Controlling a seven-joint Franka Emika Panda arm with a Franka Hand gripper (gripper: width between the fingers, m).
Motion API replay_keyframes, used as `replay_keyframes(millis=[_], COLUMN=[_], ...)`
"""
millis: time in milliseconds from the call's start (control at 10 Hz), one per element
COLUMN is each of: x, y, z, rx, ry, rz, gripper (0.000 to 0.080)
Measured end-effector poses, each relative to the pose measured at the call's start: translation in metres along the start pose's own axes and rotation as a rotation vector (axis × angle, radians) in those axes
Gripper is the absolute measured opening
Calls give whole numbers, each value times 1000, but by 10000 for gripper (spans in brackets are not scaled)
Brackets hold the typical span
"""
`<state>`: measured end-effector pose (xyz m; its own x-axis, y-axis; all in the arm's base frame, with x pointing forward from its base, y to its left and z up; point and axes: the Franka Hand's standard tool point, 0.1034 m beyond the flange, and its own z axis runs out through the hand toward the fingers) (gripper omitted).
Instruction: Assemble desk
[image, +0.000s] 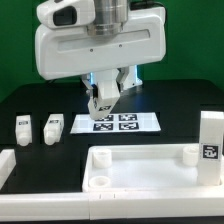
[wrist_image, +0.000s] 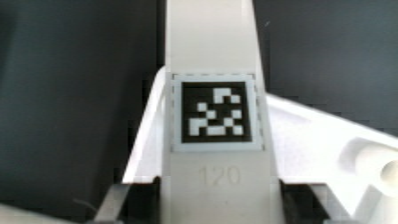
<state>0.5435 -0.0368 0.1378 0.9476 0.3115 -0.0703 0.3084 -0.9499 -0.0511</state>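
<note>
One leg (wrist_image: 214, 110), seemingly light, rigid and slick plastic, is clamped by its flat sides in the gripper (image: 104, 95) over the bench (image: 30, 100), at twelve o'clock from the tabletop (image: 140, 172).

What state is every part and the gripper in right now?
two-finger gripper: shut, loaded.
white rectangular plastic block leg: clamped, in the air, tilted.
wide flat white plastic tabletop slab: lying flat, three corner sockets empty.
two short white block legs: loose, apart, untouched.
tall white block leg: upright by the slab; seated or not, cannot tell.
</note>
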Motion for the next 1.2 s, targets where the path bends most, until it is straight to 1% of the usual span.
replay_keyframes(millis=[100, 200, 300, 400, 500, 700, 800, 900, 1000, 1100, 1200], x=[11, 27, 37, 42, 41, 34, 31, 33, 38, 47, 64], y=[3, 14, 22, 25, 27, 46, 51, 50, 58, 59, 49], z=[-8, -22, -31, -40, -43, -41, -40, -37, -35, -32, -37], rx=[41, 97, 101, 82, 45, -53, -87, -68, -97, -113, -127], ry=[63, 183, 257, 321, 357, 467, 501, 519, 558, 597, 645], rz=[-7, 20, 83, 115, 122, 118, 118, 132, 127, 147, 175], gripper=[285, 285, 285, 285, 285, 285, 285, 285, 285, 285, 285])
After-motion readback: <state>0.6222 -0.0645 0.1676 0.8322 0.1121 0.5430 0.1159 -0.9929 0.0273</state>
